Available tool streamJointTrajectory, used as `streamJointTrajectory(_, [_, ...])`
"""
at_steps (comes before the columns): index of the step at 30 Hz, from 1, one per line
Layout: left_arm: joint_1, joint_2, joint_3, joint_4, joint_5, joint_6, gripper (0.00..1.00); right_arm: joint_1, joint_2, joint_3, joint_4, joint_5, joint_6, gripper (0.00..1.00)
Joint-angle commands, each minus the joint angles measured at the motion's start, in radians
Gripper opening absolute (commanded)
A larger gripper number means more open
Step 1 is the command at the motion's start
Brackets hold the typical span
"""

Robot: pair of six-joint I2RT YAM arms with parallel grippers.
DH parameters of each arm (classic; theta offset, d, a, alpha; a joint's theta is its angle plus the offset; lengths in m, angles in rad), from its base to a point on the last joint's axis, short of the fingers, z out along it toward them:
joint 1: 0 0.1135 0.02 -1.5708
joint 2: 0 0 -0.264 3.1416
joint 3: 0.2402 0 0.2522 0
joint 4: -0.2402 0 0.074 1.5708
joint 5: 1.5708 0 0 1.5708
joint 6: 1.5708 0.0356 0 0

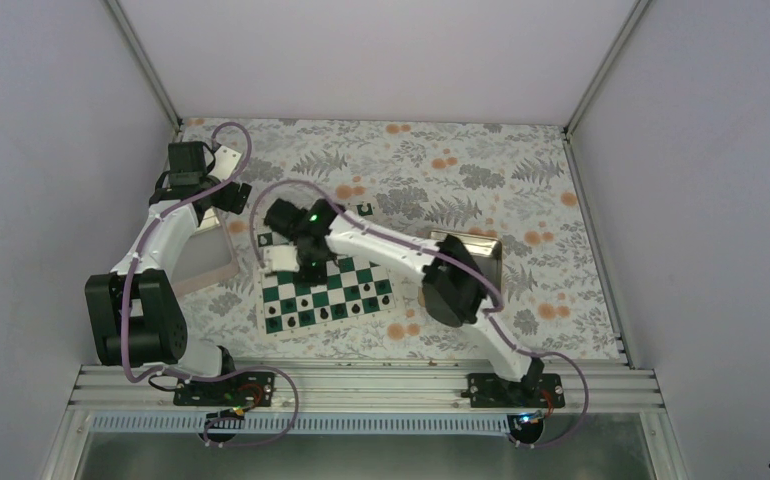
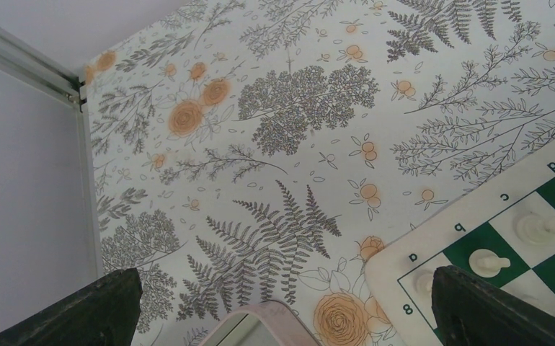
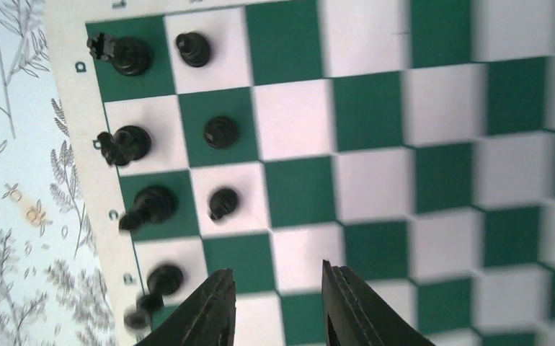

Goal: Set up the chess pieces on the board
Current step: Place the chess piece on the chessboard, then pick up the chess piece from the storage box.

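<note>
The green and white board (image 1: 333, 283) lies in the middle of the table. Several black chess pieces (image 1: 307, 318) stand in two rows along its near edge. In the right wrist view they fill the left files of the board (image 3: 375, 115), for example one (image 3: 220, 132) and another (image 3: 150, 205). My right gripper (image 3: 278, 288) hangs open and empty above a square beside these pieces; it also shows in the top view (image 1: 306, 262). My left gripper (image 2: 282, 310) is wide open and empty, off the board's far left corner (image 2: 404, 263).
A pinkish-rimmed tray (image 1: 207, 262) lies left of the board, its rim under my left gripper (image 2: 260, 321). A gold tray (image 1: 473, 252) sits right of the board, partly under the right arm. White pieces (image 2: 488, 261) stand on the board's far side. Only the patterned table top lies beyond the board.
</note>
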Motion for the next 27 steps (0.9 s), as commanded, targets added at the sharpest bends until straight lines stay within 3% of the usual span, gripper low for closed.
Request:
streamJointTrajectory(1, [-0.002, -0.015, 0.008, 0.008, -0.002, -0.004, 1.00, -0.086, -0.185, -0.016, -0.027, 0.046, 0.024, 0.32])
streamJointTrajectory(6, [-0.002, -0.014, 0.012, 0.004, -0.010, -0.003, 1.00, -0.248, -0.347, -0.172, -0.038, 0.059, 0.041, 0.30])
streamJointTrajectory(12, [-0.002, -0.014, 0.007, 0.010, -0.025, -0.001, 1.00, -0.523, -0.605, -0.575, -0.029, 0.108, 0.010, 0.29])
streamJointTrajectory(16, [-0.002, -0.008, -0.002, 0.019, -0.033, 0.003, 1.00, -0.681, -0.729, -0.746, -0.020, 0.128, 0.003, 0.29])
streamJointTrajectory(21, [-0.002, 0.008, 0.003, 0.016, -0.034, 0.003, 1.00, -0.717, -0.816, -0.955, 0.022, 0.111, -0.006, 0.33])
streamJointTrajectory(27, [-0.005, 0.008, 0.008, 0.006, -0.026, -0.001, 1.00, -0.722, -0.836, -1.085, 0.091, 0.105, 0.009, 0.33])
